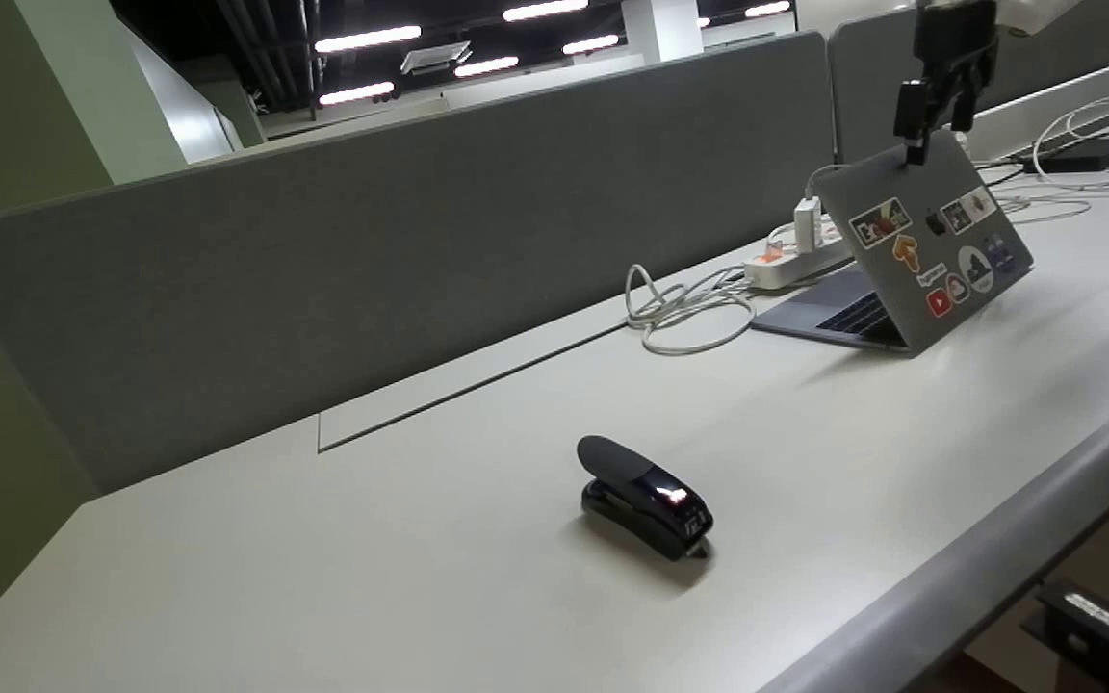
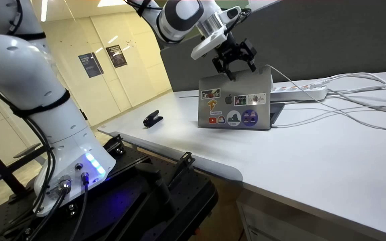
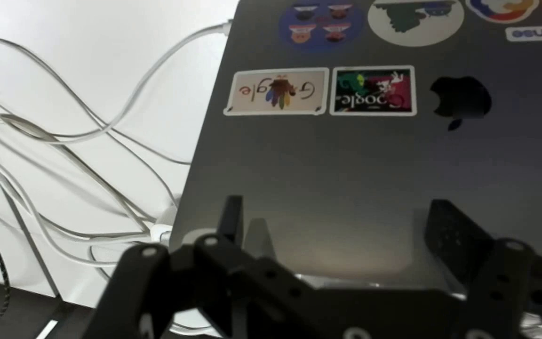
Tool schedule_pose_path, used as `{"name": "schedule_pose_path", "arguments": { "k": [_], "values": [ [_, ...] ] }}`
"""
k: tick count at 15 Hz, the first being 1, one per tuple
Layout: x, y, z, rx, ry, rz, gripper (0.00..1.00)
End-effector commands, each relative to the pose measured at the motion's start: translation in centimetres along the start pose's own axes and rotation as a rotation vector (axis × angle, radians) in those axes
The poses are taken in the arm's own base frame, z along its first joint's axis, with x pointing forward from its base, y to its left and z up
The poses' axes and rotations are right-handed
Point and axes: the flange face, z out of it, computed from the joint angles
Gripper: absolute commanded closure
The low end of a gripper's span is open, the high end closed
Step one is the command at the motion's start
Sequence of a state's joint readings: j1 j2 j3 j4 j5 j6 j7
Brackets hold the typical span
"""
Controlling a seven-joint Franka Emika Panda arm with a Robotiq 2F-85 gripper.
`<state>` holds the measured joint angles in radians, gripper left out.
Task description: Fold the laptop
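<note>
Laptop (image 2: 228, 108): there it is, just below the claw (image 2: 242, 73), open and resting on the worktop (image 2: 313, 160).
Lid (image 1: 927, 241): raised and leaning, its top edge right by the claw, outer face turned toward it in the wrist view.
Claw: fingers (image 3: 454, 240) spread well apart! Whether the tips touch the lid, I can't tell from here.
Stickers (image 3: 275, 92): bright ones all across that outer face, lower on the lid than the claw.
Keyboard (image 1: 861, 318): dark, peeking out under the lid in an exterior view, down beneath the claw.
Cable (image 3: 205, 31): a white one meeting the laptop's side edge, lower than the claw.
Power strip (image 2: 288, 96): white, on the worktop past the lid from the claw.
Stapler (image 1: 656, 500): black, on the worktop, well apart from the claw.
Worktop: pale and wide, running out beneath the claw in both exterior views.
Divider (image 1: 420, 289): grey, standing along the back, beyond claw and laptop.
Wall (image 2: 139, 77): yellowish, with two dark posters (image 2: 91, 65), well away from the claw in an exterior view.
Ceiling lights (image 1: 368, 39): bright strips over the divider, well off from the claw.
</note>
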<state>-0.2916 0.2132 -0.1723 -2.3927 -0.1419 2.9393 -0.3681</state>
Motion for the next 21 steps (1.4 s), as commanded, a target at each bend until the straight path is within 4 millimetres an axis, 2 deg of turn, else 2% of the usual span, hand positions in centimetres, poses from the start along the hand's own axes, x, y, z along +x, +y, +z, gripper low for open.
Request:
{"name": "schedule_pose_path", "arguments": {
  "k": [1, 3, 4, 9, 21],
  "values": [
    [3.6, -1.1, 1.7, 0.037, 0.001, -0.051, 0.00],
    [4.7, -2.0, 2.3, 0.068, -0.007, -0.068, 0.00],
    [3.1, -2.1, 1.7, 0.044, -0.003, -0.055, 0.00],
    [3.0, -2.4, 2.2, 0.035, -0.002, -0.066, 0.00],
    [5.3, -5.1, 8.4, 0.127, 0.075, -0.129, 0.00]
  ]
}}
